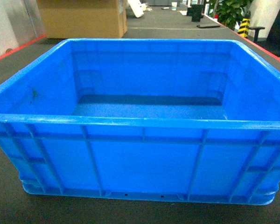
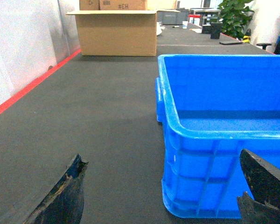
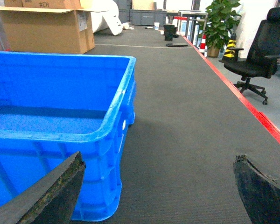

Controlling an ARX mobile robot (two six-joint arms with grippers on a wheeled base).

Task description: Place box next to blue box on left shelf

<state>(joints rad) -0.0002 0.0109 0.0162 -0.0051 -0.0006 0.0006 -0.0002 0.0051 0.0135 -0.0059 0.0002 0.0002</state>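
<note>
The box (image 1: 140, 158), a large bright-blue crate with ribbed walls, stands empty on the dark carpet right in front of me and fills the head view. In the left wrist view my left gripper (image 2: 162, 162) is open and low at the box's (image 2: 224, 116) near left corner, one finger over bare carpet and the other in front of the box's wall. My right gripper (image 3: 158, 158) is open at the near right corner of the box (image 3: 46, 93), in the same way. Neither gripper shows in the head view. The left shelf and its blue box are out of view.
An open cardboard carton (image 1: 81, 18) stands beyond the crate at the back left. A red floor line (image 2: 18, 95) and a white wall run along the left; another red line (image 3: 252, 112) runs along the right. An office chair (image 3: 261, 51) and a plant (image 3: 219, 23) stand at the far right.
</note>
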